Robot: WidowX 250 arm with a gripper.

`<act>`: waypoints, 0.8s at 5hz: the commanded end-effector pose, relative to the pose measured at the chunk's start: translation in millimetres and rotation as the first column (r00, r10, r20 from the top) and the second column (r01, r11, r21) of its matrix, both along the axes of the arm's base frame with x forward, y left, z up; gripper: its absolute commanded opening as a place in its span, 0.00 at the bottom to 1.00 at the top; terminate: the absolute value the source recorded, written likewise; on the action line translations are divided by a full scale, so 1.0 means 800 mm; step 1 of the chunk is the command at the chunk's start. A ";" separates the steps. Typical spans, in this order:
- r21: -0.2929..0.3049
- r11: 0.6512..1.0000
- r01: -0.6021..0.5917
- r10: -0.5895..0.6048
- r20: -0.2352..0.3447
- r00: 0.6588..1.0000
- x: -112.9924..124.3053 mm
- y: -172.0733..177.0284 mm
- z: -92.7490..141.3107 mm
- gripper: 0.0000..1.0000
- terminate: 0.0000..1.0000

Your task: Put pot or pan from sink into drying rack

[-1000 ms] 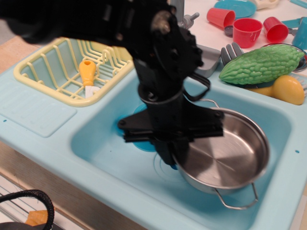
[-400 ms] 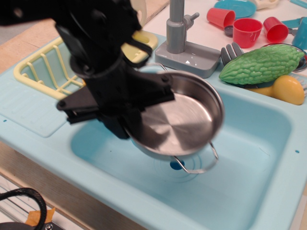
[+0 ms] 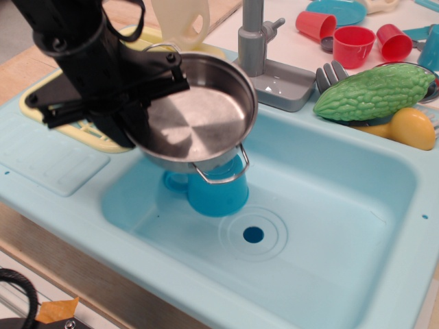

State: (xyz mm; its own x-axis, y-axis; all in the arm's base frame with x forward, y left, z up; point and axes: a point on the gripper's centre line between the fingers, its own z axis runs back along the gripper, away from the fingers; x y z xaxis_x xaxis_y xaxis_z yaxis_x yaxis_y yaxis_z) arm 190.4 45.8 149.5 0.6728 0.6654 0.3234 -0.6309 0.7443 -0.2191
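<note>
My black gripper [image 3: 134,113] is shut on the left rim of the shiny steel pan [image 3: 195,113] and holds it in the air, tilted, above the sink's left edge. The pan's near wire handle [image 3: 218,171] hangs toward the sink. The light-blue sink [image 3: 329,205] lies below and to the right, its drain hole [image 3: 253,235] open to view. The pale yellow drying rack [image 3: 31,99] sits at the left, mostly hidden behind my arm and the pan.
A blue cup [image 3: 218,192] lies in the sink under the pan. The grey faucet [image 3: 257,41] stands behind. A green bumpy gourd [image 3: 374,89], a yellow object [image 3: 411,127] and red cups [image 3: 353,42] lie at the back right.
I lifted the pan out of the sink and carried it up and left toward the drying rack. The blue cup and drain are now uncovered.
</note>
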 end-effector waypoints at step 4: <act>0.000 0.996 0.085 -0.085 0.001 0.996 0.036 0.142 0.019 0.00 0.00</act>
State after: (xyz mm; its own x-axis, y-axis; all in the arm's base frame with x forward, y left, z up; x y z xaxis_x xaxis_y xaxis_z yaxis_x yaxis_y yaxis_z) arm 219.5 154.9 146.4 0.7585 0.5896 0.2775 -0.5318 0.8062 -0.2594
